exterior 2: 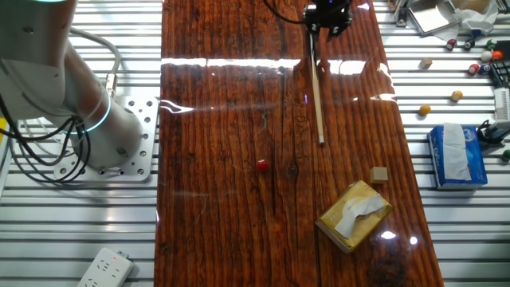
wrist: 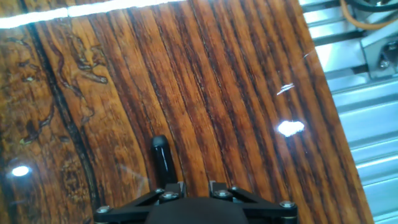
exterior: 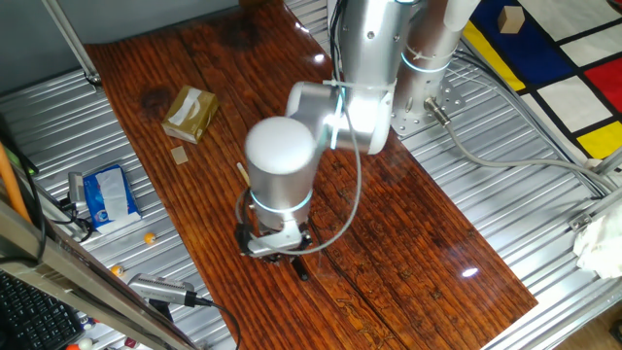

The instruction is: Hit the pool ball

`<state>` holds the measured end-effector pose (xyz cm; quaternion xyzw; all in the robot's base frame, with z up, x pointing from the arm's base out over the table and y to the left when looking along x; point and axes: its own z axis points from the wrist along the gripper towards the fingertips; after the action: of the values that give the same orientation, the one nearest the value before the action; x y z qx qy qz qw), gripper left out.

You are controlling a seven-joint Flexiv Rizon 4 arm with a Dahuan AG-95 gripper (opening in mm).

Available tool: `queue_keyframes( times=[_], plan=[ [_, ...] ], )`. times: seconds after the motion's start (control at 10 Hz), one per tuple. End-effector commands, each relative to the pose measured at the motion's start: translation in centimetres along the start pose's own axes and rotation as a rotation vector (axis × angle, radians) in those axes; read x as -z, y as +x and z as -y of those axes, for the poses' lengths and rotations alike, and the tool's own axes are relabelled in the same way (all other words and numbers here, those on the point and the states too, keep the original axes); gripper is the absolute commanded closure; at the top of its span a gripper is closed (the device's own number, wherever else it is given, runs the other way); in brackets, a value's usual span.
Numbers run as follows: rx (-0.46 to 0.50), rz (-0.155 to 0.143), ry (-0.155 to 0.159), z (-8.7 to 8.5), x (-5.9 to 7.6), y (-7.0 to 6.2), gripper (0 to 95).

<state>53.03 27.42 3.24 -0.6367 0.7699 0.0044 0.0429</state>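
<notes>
Pool ball (exterior 2: 262,165) mid-table (exterior 2: 223,119), left of the stick (exterior 2: 317,92); tissue box (exterior 2: 354,215) and small block (exterior 2: 379,174) right of it.

We see a silver-white arm (exterior: 362,68) of thick rounded segments, with glowing teal rings at the joints and a grey cable looping down. The gripper (wrist: 186,190) looks black, studded with small silver screws.

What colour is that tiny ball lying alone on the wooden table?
Red. The pool ball shows best in the other fixed view.
</notes>
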Motion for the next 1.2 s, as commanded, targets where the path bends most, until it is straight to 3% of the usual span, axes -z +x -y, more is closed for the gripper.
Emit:
queue_keyframes(
  times=[0.1,0.5,1.2],
  plan=[
    [0.011,-0.005,0.000,-0.18,-0.54,-0.37,76.0],
    [0.026,0.000,0.017,-0.37,-0.96,-0.45,76.0],
    [0.051,0.006,-0.001,-0.88,-0.09,0.06,76.0]
  ],
)
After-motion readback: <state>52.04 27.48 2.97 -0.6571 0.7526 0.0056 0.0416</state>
